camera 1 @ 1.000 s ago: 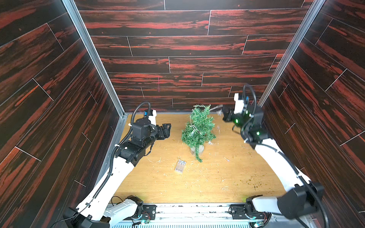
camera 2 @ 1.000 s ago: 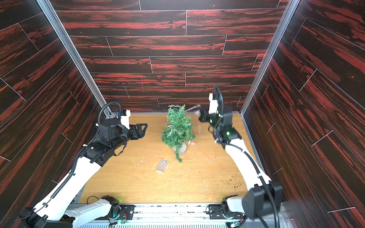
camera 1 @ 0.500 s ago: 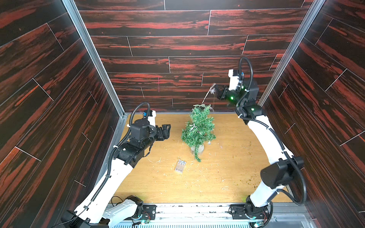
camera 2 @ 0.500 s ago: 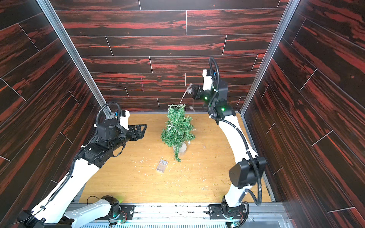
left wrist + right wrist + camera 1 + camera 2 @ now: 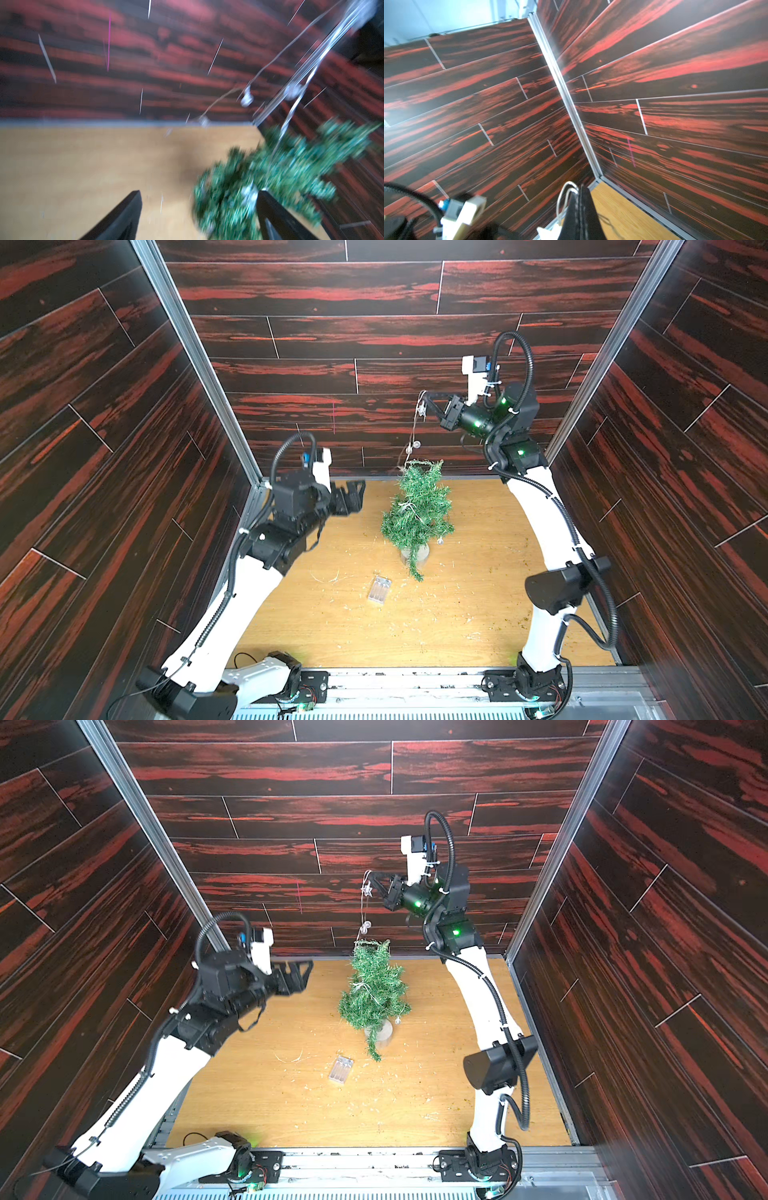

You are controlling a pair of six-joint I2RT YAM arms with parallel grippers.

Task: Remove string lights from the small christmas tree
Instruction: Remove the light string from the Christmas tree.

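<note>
My right claw (image 5: 426, 399) pinches the string lights (image 5: 415, 444) high above the small christmas tree (image 5: 417, 512), which stands toward the back of the table (image 5: 332, 626) with the battery box (image 5: 379, 590) lying in front, while my left claw (image 5: 353, 497) hangs spread wide and empty beside it.

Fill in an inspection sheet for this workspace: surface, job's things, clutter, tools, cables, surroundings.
Surface: wooden table, littered.
Job's things: tree upright at the back; string lights run from its top up to the right tool, more wire among the branches; battery box flat in front of the tree.
Clutter: needle scraps scattered over the table.
Tools: right tool shut on the string lights, above the tree; left tool open, empty, beside the tree, not touching.
Cables: black hoses along both arms.
Surroundings: dark red wood-look walls on three sides.
</note>
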